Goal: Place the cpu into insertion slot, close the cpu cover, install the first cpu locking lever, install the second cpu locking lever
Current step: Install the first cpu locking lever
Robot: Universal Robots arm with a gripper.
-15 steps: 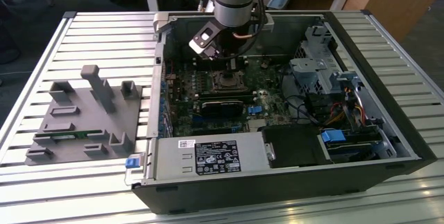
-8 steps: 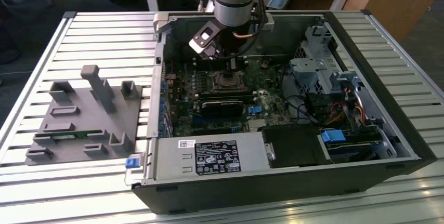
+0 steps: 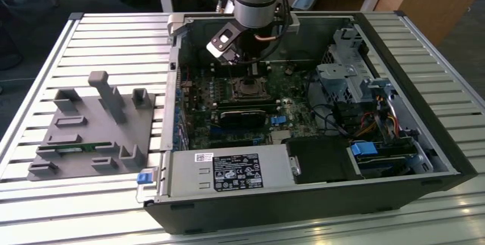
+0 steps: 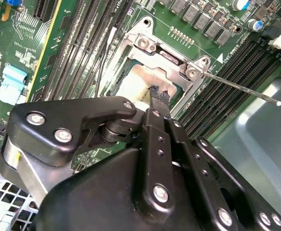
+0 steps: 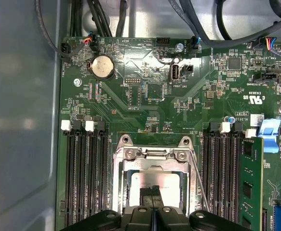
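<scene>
Pressure seems the point here: your gripper (image 4: 157, 94) hangs with its fingers pressed together into one narrow tip, nothing seen between them, right over the cpu (image 5: 171, 183), which lies in its socket toward the far middle of the board. The cpu cover (image 5: 152, 155) looks folded flat around it, while one locking lever (image 4: 241, 89) juts free, unlatched by my judgement.

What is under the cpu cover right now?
Through the window of the cpu cover, the cpu shows its dull metallic top. The gripper hides part of it; anything beneath the cpu is covered.
</scene>
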